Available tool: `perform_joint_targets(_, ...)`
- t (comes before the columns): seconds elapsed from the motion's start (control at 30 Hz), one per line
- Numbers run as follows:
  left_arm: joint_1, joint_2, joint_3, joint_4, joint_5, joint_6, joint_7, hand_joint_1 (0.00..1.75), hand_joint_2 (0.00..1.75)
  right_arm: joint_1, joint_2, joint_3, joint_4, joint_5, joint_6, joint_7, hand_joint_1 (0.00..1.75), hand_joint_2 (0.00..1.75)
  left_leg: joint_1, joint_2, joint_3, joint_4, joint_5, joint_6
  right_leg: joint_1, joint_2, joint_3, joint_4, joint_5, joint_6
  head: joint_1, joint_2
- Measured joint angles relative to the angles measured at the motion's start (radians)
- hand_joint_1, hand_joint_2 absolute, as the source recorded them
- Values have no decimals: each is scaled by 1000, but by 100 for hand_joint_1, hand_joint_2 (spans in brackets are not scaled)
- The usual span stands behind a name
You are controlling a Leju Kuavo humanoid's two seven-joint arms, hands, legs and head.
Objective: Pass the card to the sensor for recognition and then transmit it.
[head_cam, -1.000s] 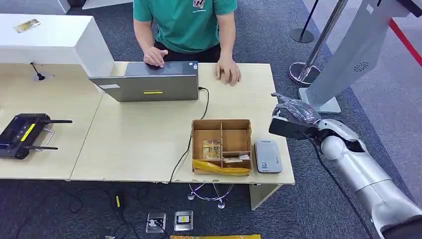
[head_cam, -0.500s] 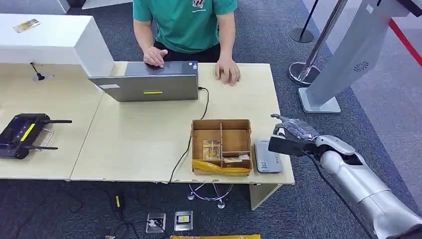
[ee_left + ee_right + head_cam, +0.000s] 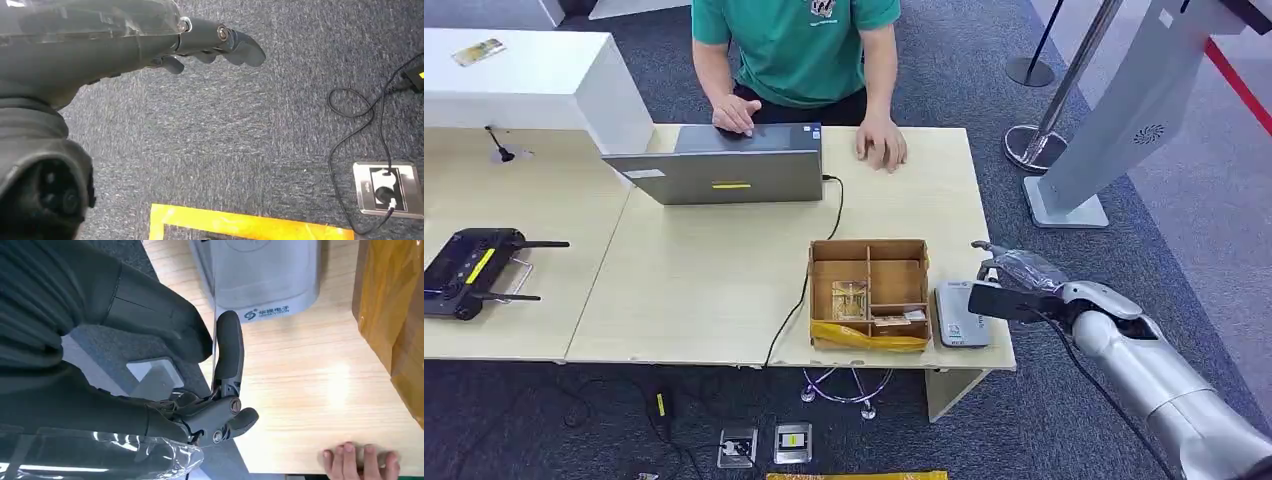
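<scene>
Card [image 3: 214, 335] held edge-on between the thick thumb and a dark finger of the robot's right hand [image 3: 1014, 285], just above the near-right corner of the table [image 3: 704, 290], where it reaches over the edge of a grey card reader [image 3: 961, 314]. From the right wrist camera the card is a thin pale line pinched upright, with the reader's printed end [image 3: 260, 275] lying flat on the pale wood right behind it. Just beside the reader on its left stands an open cardboard box [image 3: 870, 293] split into compartments, a few small items in the left and small front-right ones and yellow tape along its front edge. Farther back a person in a green shirt [image 3: 796, 45] rests one hand on a grey laptop [image 3: 724, 170] and the other flat on the tabletop [image 3: 882, 142]. A black handheld controller [image 3: 474, 270] lies well apart on the adjoining table to the left. The robot's left hand [image 3: 150, 45] hangs over dark carpet, its fingers extended and holding nothing, near a floor socket [image 3: 387, 189] with a looping black cable [image 3: 360, 125].
</scene>
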Motion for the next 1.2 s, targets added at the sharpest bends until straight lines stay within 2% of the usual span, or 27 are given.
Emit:
perform_joint_targets(0.37, 0, 0, 0, 0, -6, -6, 0, 0, 0, 22, -1, 0, 0, 16, -16, 19, 175, 175, 0, 0, 1, 0, 0, 0, 0, 0, 1, 0, 0, 0, 0, 0)
perform_joint_targets(0.5, 0, 2, 0, 0, -14, -9, 0, 0, 0, 41, -5, -12, 0, 25, -96, 48, 175, 175, 0, 0, 1, 0, 0, 0, 0, 0, 1, 0, 0, 0, 0, 0)
perform_joint_targets(0.67, -1, 1, 0, 0, -18, -5, -4, 0, 0, 45, -6, -55, 0, 39, -241, 73, 175, 175, 0, 0, 1, 0, 0, 0, 0, 0, 1, 0, 0, 0, 0, 0)
perform_joint_targets(0.87, -1, 1, 0, 0, -18, -5, -4, 0, 0, 44, -5, -57, 0, 39, -245, 73, 175, 175, 0, 0, 1, 0, 0, 0, 0, 0, 1, 0, 0, 0, 0, 0)
perform_joint_targets(0.9, -1, 0, 0, 0, -20, -5, -5, 0, 0, 43, -5, -68, 0, 42, -264, 74, 175, 175, 0, 0, 1, 0, 0, 0, 0, 0, 1, 0, 0, 0, 0, 0)
perform_joint_targets(0.97, -1, 2, -3, 0, -31, -9, -21, 0, 0, 9, 0, -123, -4, 60, -349, 74, 175, 175, 0, 0, 0, 0, 0, 0, 0, 0, 1, 0, 0, 0, 0, 0)
perform_joint_targets(1.2, -2, 6, -4, 0, -42, -21, -38, 0, 0, -118, 20, -129, 3, 81, -391, 17, 175, 175, 0, 0, 0, 0, 0, 0, 0, -1, 1, 1, 0, 0, 0, 0)
